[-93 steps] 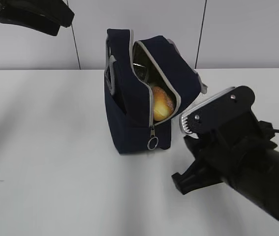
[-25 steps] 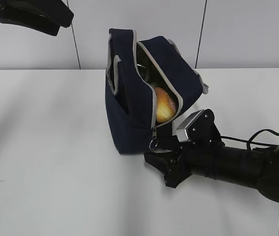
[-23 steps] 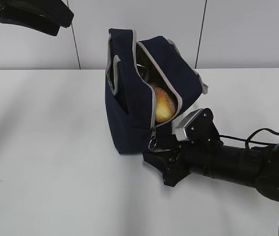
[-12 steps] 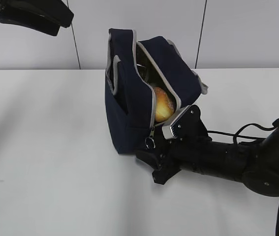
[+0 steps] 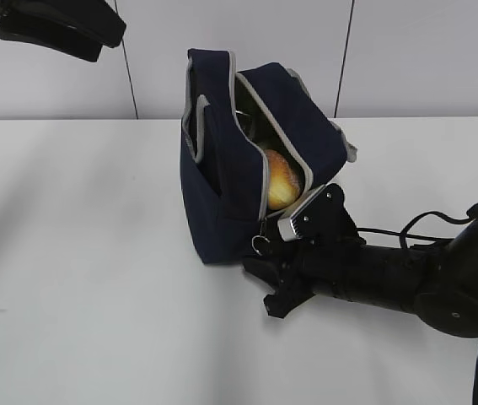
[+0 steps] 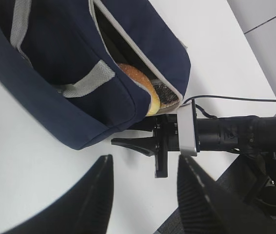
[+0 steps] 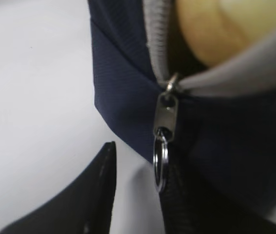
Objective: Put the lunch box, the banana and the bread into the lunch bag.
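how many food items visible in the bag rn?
1. The bread sits in the bag opening, just above the zipper ring. Others may be hidden deeper inside.

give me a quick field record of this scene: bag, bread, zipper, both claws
lunch bag: dark navy, standing on the white table, zipper open
bread: inside the bag, showing through the opening
ring pull: hanging at the low end of the zipper, beside one finger of the right claw
right claw: low at the bag's base, jaws apart around the ring, not clamped on it
left claw: raised away from the bag, open, holding nothing
banana, lunch box: not visible
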Available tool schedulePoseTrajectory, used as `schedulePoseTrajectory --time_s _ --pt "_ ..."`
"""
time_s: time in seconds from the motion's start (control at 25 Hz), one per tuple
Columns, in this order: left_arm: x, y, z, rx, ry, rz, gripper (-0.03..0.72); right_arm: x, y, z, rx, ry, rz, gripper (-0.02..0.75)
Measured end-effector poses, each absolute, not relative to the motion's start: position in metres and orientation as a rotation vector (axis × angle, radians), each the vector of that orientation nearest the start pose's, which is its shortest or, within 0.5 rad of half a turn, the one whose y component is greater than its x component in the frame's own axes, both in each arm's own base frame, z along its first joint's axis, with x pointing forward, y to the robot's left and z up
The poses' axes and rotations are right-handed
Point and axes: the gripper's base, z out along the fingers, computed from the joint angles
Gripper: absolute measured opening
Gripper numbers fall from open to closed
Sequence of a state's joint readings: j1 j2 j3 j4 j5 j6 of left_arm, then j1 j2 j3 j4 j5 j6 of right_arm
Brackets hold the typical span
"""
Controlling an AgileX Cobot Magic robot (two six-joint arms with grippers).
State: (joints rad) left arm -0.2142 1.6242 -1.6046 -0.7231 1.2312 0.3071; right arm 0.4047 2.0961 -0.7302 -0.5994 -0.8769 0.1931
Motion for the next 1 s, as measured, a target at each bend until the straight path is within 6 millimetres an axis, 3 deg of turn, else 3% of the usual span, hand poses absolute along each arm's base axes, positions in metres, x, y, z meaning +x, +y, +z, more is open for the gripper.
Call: schedulePoseTrajectory --time_s 0.16,0.52,0.76,1.0 --pt "0.3171 -0.127 0.3796 0.529 2.502 -0.951 0.308 0.2974 0.1698 0.0744 -0.89 1.869 0.573 0.204" --pt "0.3171 -0.1269 0.3795 0.53 2.503 -0.948 0.308 0.2965 0.1648 0.0837 -0.83 1.879 0.536 0.185" --pt "0.3171 -0.1269 0.3795 0.53 2.503 -0.948 0.308 0.2969 0.1644 0.0836 -0.825 1.88 0.531 0.064" --pt "0.3172 -0.1268 0.3793 0.53 2.504 -0.945 0.309 0.295 0.1633 0.082 -0.835 1.887 0.522 0.02"
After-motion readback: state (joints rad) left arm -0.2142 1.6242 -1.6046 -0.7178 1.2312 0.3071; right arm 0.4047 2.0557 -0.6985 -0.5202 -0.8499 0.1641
